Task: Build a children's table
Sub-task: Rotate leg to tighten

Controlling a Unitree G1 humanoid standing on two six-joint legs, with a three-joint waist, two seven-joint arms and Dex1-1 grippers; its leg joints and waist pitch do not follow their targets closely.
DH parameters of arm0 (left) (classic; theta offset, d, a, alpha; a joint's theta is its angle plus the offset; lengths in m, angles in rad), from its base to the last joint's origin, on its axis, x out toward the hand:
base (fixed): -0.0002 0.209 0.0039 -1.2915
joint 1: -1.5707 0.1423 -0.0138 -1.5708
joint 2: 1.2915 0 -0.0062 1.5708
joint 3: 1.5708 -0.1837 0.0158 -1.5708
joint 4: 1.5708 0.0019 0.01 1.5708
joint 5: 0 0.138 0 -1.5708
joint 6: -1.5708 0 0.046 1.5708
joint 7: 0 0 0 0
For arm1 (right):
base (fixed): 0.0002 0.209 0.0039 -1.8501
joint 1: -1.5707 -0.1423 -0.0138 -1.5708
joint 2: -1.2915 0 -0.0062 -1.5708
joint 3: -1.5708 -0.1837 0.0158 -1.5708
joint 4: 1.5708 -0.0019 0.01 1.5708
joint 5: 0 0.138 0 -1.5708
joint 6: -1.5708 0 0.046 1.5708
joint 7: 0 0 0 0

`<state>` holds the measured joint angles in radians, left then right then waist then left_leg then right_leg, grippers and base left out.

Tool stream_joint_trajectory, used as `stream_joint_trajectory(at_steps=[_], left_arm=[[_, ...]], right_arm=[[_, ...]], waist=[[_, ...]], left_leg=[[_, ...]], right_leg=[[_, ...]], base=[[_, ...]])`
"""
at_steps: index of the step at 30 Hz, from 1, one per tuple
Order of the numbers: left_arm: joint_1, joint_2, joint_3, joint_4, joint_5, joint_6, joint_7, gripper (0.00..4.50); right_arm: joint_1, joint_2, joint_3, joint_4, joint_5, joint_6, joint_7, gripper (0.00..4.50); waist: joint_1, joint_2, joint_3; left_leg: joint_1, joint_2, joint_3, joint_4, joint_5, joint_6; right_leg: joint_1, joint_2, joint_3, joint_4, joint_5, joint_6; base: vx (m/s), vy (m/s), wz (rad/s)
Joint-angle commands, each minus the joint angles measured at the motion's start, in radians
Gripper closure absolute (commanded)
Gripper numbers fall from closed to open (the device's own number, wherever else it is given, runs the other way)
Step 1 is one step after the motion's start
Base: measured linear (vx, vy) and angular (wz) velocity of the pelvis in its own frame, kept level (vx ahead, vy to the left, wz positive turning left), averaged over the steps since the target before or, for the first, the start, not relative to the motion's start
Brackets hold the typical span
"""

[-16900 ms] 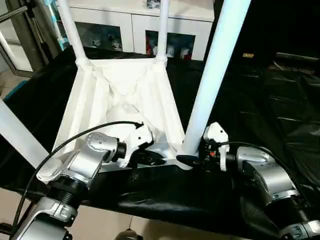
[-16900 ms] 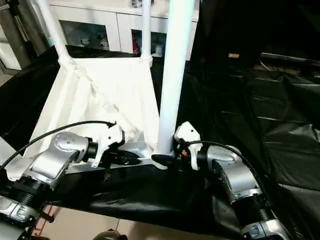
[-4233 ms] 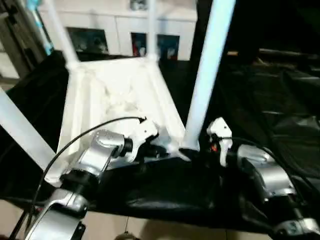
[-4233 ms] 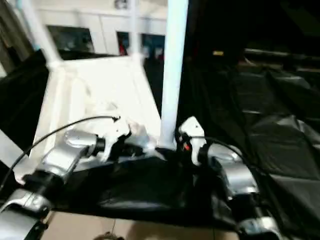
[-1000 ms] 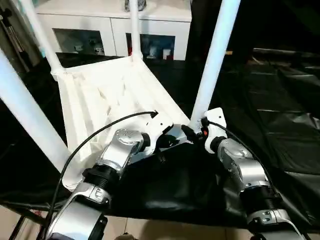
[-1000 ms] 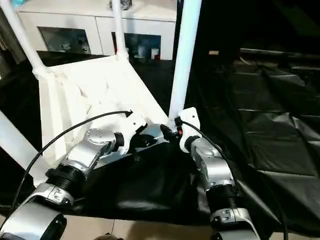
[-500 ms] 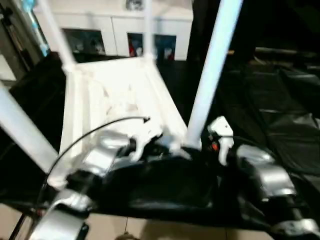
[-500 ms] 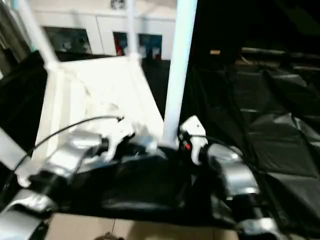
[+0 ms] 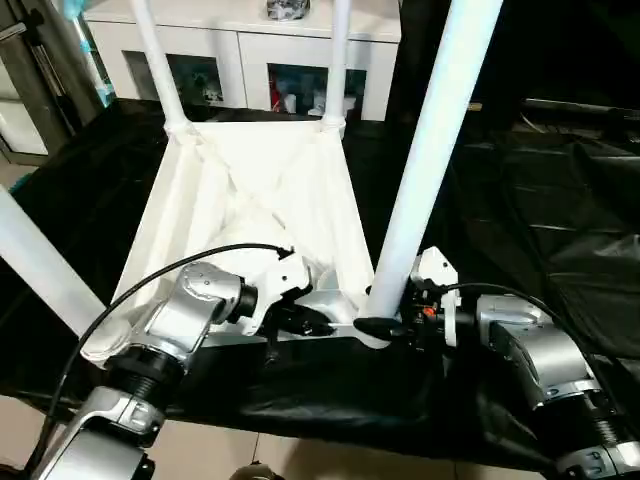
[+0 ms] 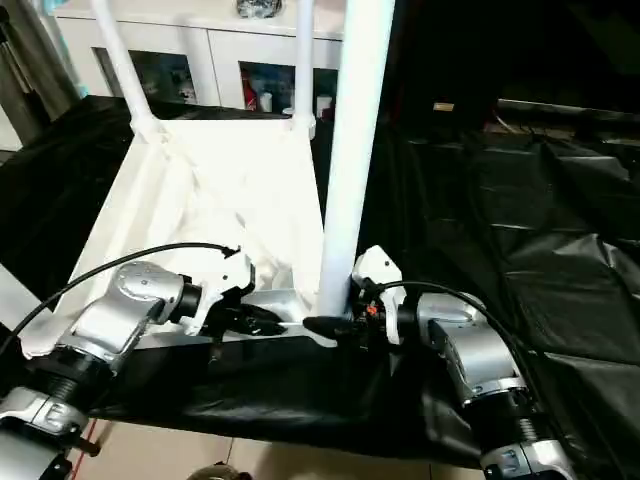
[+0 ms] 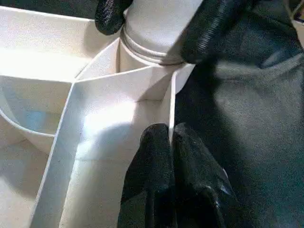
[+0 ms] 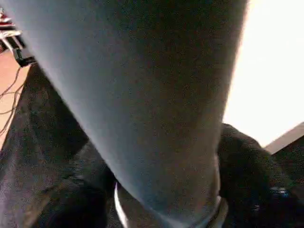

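Note:
The children's table lies upside down on black cloth, its ribbed white underside [image 9: 250, 190] facing up. Two legs stand in the far corner sockets [image 9: 160, 70] [image 9: 338, 60], and another rises at the near left [image 9: 40, 265]. The near right leg [image 9: 425, 150] stands upright in its corner socket. My right gripper [image 9: 385, 318] is shut around that leg's base, and its fingers [image 11: 209, 28] show on either side of the tube. My left gripper [image 11: 170, 142] is shut on the thin near rim of the top, just left of that socket.
A white cabinet with glass doors [image 9: 250, 60] stands behind the table. Wrinkled black cloth [image 9: 540, 200] covers the surface and spreads out to the right. The floor [image 9: 20, 420] shows below the near edge.
The whole picture has shifted only slightly. Both grippers stay where they were: the left on the near rim, the right at the near right leg's base.

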<state>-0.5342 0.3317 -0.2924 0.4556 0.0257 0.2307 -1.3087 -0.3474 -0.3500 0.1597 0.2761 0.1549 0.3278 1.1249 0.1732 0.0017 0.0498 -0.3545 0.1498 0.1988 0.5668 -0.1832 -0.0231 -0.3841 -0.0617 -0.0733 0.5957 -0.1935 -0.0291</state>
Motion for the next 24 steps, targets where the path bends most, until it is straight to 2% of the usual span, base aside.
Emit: stream_joint_trajectory(at_steps=[1, 6, 7, 9, 11, 12, 13, 14, 15, 16, 17, 20, 22, 23, 24], left_arm=[[-0.016, -0.048, -0.031, -0.041, -0.034, -0.009, 0.009, 4.50], [-0.047, -0.094, -0.005, 0.013, -0.005, -0.005, 0.120, 4.50], [-0.062, -0.113, 0.005, 0.036, 0.002, -0.006, 0.162, 4.50], [-0.089, -0.145, 0.021, 0.074, 0.015, 0.001, 0.240, 4.50], [-0.119, -0.179, 0.034, 0.115, 0.034, 0.003, 0.332, 4.50], [-0.120, -0.180, 0.034, 0.116, 0.034, 0.002, 0.335, 4.50], [-0.132, -0.196, 0.041, 0.133, 0.040, 0.009, 0.375, 4.50], [-0.144, -0.215, 0.046, 0.148, 0.045, 0.017, 0.412, 4.50], [-0.153, -0.232, 0.052, 0.159, 0.050, 0.024, 0.448, 4.50], [-0.165, -0.253, 0.063, 0.177, 0.051, 0.030, 0.485, 4.50], [-0.173, -0.268, 0.069, 0.188, 0.051, 0.032, 0.508, 4.50], [-0.179, -0.290, 0.072, 0.197, 0.050, 0.025, 0.525, 4.50], [-0.177, -0.297, 0.067, 0.199, 0.050, 0.014, 0.515, 4.50], [-0.171, -0.295, 0.060, 0.194, 0.047, 0.004, 0.495, 4.50], [-0.166, -0.288, 0.056, 0.189, 0.047, 0.000, 0.483, 4.50]], right_arm=[[0.021, 0.037, 0.107, -0.030, 0.009, 0.020, 0.050, 1.83], [0.026, 0.083, 0.092, 0.005, -0.034, 0.003, -0.068, 1.93], [0.023, 0.108, 0.081, 0.031, -0.051, -0.007, -0.127, 1.94], [0.018, 0.154, 0.060, 0.072, -0.074, -0.010, -0.237, 1.95], [0.004, 0.215, 0.025, 0.124, -0.099, 0.007, -0.390, 1.96], [0.003, 0.217, 0.023, 0.126, -0.100, 0.008, -0.394, 1.96], [-0.007, 0.240, 0.008, 0.150, -0.108, 0.021, -0.457, 1.96], [-0.020, 0.270, -0.015, 0.177, -0.111, 0.038, -0.528, 1.96], [-0.031, 0.293, -0.033, 0.197, -0.108, 0.045, -0.578, 1.96], [-0.046, 0.318, -0.053, 0.222, -0.111, 0.044, -0.634, 1.96], [-0.059, 0.335, -0.066, 0.243, -0.117, 0.038, -0.678, 1.96], [-0.083, 0.352, -0.070, 0.272, -0.122, 0.013, -0.691, 1.96], [-0.091, 0.360, -0.072, 0.270, -0.105, 0.003, -0.653, 1.40], [-0.092, 0.363, -0.083, 0.257, -0.071, 0.016, -0.610, 1.24], [-0.090, 0.354, -0.075, 0.244, -0.068, 0.010, -0.581, 1.17]], waist=[[-0.001, -0.001, -0.057], [-0.005, -0.002, -0.053], [-0.008, -0.004, -0.049], [-0.011, -0.005, -0.048], [-0.016, -0.005, -0.046], [-0.020, -0.004, -0.047], [-0.026, -0.006, -0.046], [-0.028, -0.002, -0.046], [-0.033, -0.001, -0.046], [-0.036, -0.001, -0.045], [-0.038, 0.001, -0.045], [-0.038, 0.001, -0.049], [-0.036, 0.002, -0.051], [-0.035, 0.001, -0.052], [-0.033, 0.001, -0.055]], left_leg=[[0.011, 0.100, -0.045, -0.060, -0.184, 0.047], [0.012, 0.099, -0.046, -0.062, -0.204, 0.035], [0.014, 0.094, -0.047, -0.065, -0.230, 0.025], [0.019, 0.094, -0.053, -0.069, -0.264, 0.004], [0.025, 0.095, -0.055, -0.072, -0.292, -0.009], [0.026, 0.095, -0.057, -0.073, -0.303, -0.019], [0.020, 0.095, -0.061, -0.076, -0.312, -0.020], [0.021, 0.094, -0.060, -0.076, -0.316, -0.021], [0.027, 0.094, -0.060, -0.076, -0.331, -0.028], [0.026, 0.092, -0.062, -0.076, -0.341, -0.030], [0.025, 0.093, -0.062, -0.077, -0.344, -0.031], [0.021, 0.093, -0.060, -0.076, -0.327, -0.029], [0.021, 0.094, -0.057, -0.075, -0.303, -0.021], [0.018, 0.094, -0.056, -0.074, -0.285, -0.014], [0.017, 0.095, -0.053, -0.072, -0.264, -0.006]], right_leg=[[0.038, -0.118, 0.063, -0.070, -0.201, -0.197], [0.036, -0.119, 0.064, -0.078, -0.251, -0.184], [0.035, -0.122, 0.064, -0.086, -0.310, -0.174], [0.034, -0.125, 0.063, -0.094, -0.405, -0.147], [0.028, -0.127, 0.064, -0.104, -0.461, -0.129], [0.027, -0.128, 0.065, -0.104, -0.475, -0.124], [0.032, -0.128, 0.063, -0.104, -0.486, -0.114], [0.029, -0.128, 0.064, -0.105, -0.489, -0.111], [0.022, -0.126, 0.064, -0.107, -0.492, -0.111], [0.025, -0.126, 0.063, -0.109, -0.497, -0.108], [0.023, -0.128, 0.065, -0.110, -0.501, -0.106], [0.027, -0.128, 0.066, -0.107, -0.445, -0.112], [0.028, -0.125, 0.069, -0.099, -0.368, -0.126], [0.031, -0.123, 0.070, -0.093, -0.321, -0.139], [0.033, -0.124, 0.070, -0.087, -0.272, -0.154]], base=[[0.000, 0.000, 0.00], [0.000, 0.000, 0.00], [0.000, 0.000, 0.00], [0.000, 0.000, 0.00], [0.000, 0.000, 0.00], [0.000, 0.000, 0.00], [0.000, 0.000, 0.00], [0.000, 0.000, 0.00], [0.000, 0.000, 0.00], [0.000, 0.000, 0.00], [0.000, 0.000, 0.00], [0.000, 0.000, 0.00], [0.000, 0.000, 0.00], [0.000, 0.000, 0.00], [0.055, -0.010, 0.02]])
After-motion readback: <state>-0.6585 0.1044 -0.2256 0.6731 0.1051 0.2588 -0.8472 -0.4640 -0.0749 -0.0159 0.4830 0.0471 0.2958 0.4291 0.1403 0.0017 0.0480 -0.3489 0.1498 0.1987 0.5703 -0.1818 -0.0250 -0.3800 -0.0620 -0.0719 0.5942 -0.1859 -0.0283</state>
